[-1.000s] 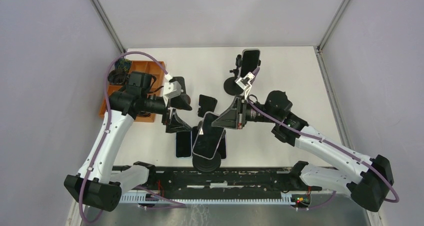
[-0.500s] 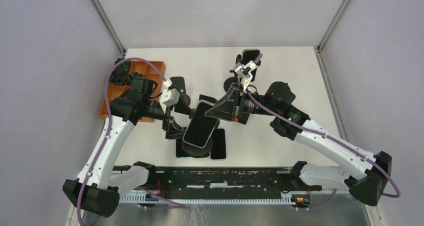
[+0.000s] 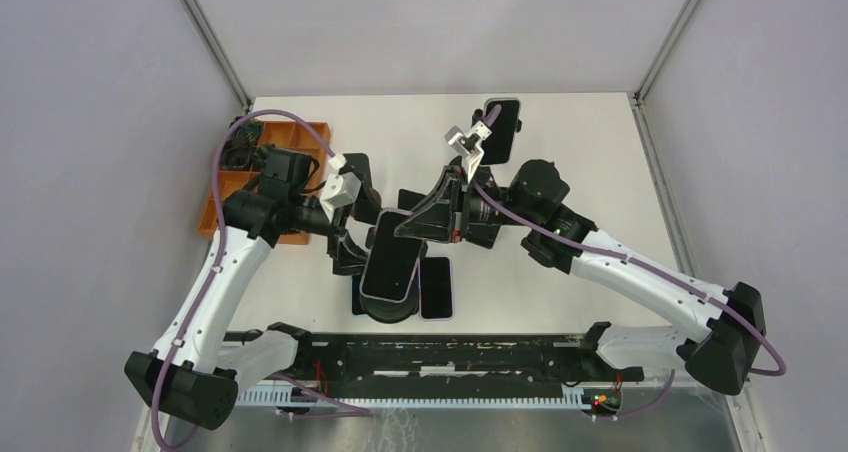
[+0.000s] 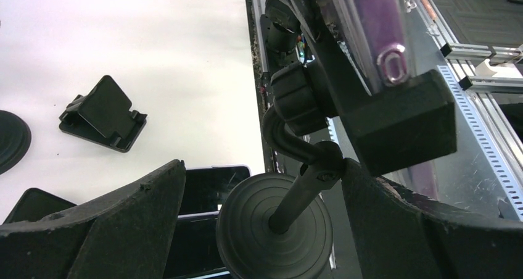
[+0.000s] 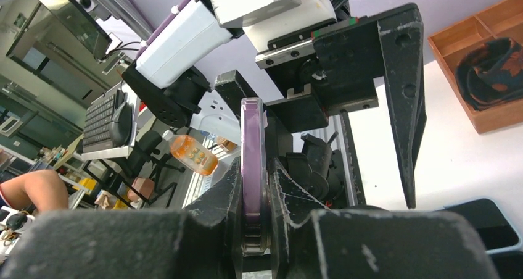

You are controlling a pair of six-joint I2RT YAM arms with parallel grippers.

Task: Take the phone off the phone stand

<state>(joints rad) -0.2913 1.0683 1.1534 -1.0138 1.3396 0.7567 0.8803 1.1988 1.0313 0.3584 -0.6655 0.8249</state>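
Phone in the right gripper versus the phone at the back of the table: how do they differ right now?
The gripped phone is clamped in the right gripper; the back phone has nothing gripping it. The gripped phone is near the table's front, its stand straddled by the open left gripper; the back phone stands by the far edge. Both show dark screens.
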